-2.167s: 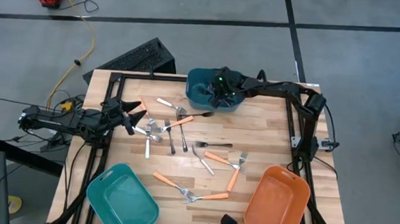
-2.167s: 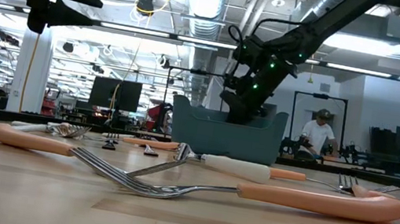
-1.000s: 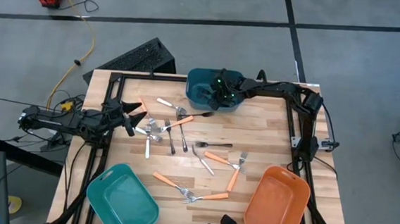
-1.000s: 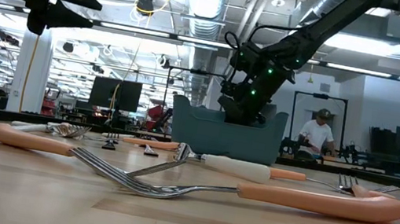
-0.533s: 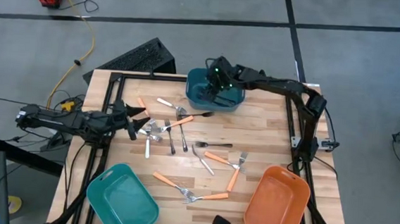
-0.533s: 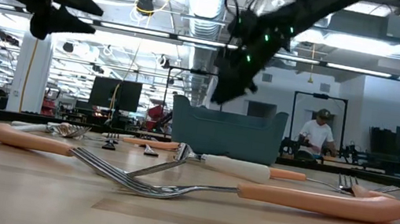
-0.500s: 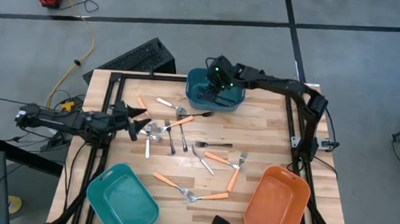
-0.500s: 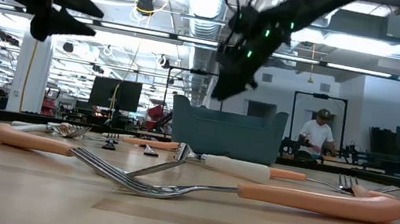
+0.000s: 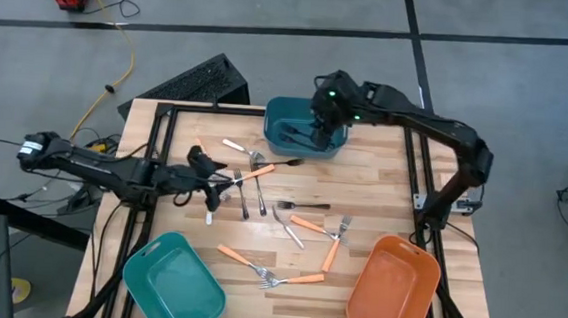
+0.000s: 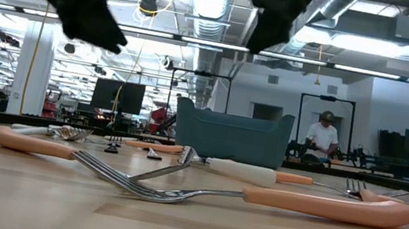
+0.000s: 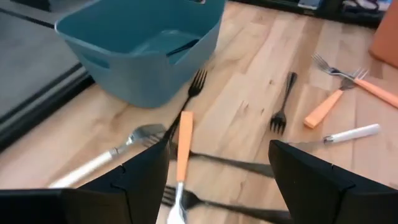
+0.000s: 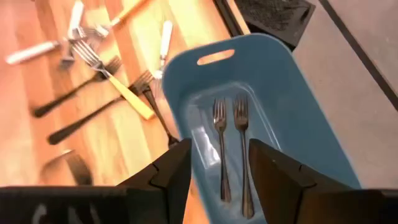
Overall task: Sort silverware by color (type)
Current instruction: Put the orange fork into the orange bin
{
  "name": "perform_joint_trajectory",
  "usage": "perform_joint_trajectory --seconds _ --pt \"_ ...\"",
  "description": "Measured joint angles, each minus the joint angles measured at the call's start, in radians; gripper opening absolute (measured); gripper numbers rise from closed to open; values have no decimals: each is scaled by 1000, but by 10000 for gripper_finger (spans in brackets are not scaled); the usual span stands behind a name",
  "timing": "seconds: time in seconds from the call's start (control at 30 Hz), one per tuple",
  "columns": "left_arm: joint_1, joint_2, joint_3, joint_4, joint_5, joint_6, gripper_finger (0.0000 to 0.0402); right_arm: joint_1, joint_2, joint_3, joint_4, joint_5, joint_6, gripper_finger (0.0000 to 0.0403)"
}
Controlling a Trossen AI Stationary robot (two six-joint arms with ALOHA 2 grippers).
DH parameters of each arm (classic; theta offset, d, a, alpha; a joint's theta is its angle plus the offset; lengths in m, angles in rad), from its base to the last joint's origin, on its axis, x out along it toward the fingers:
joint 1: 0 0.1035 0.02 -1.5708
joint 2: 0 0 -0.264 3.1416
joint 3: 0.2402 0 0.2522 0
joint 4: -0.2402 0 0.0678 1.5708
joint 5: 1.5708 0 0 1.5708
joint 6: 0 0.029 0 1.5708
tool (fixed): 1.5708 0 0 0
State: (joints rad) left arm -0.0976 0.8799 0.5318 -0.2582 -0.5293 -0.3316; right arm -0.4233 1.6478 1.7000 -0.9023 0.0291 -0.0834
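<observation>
Two dark forks (image 12: pixel 231 146) lie side by side on the floor of the dark blue bin (image 9: pixel 285 119), which stands at the far edge of the wooden table (image 9: pixel 382 196). The right gripper (image 9: pixel 322 134) hangs above this bin; in the right wrist view its two fingers (image 12: pixel 171 171) are apart, with nothing between them, and the forks are seen in the gap below.

The left gripper (image 9: pixel 212 182) is over the left part of the table, above a cluster of silverware. Its fingers (image 11: pixel 146 171) are spread wide and hold nothing. Under them, in the left wrist view, lies an orange-handled fork (image 11: pixel 181 149), crossed with a dark fork (image 11: pixel 194 87) whose tines point to the blue bin. A white-handled utensil (image 11: pixel 106 158) is just beside them, and another dark fork (image 11: pixel 283 102) lies apart, nearer the table's middle.

More orange-handled forks (image 9: pixel 314 226) are spread in the middle and at the near side of the table, where one pair (image 9: pixel 266 271) lies between the two near bins. A teal bin (image 9: pixel 171 276) stands at the near left corner and an orange bin (image 9: pixel 392 287) at the near right corner; both look empty.

In the low view a person (image 10: pixel 322 140) sits in the room far behind the table.
</observation>
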Motion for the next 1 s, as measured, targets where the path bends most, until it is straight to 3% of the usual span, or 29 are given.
perform_joint_trajectory --seconds 0.23,0.47,0.7,1.0 --pt "102 171 97 -13 30 65 261 49 -131 0 -100 8 32 182" --pt "220 323 99 11 151 145 261 96 -225 0 -153 122 77 182" --pt "249 443 100 133 215 242 261 122 -249 -1 -179 174 87 182" --pt "284 612 100 192 207 247 261 122 -252 -16 -188 182 84 182"
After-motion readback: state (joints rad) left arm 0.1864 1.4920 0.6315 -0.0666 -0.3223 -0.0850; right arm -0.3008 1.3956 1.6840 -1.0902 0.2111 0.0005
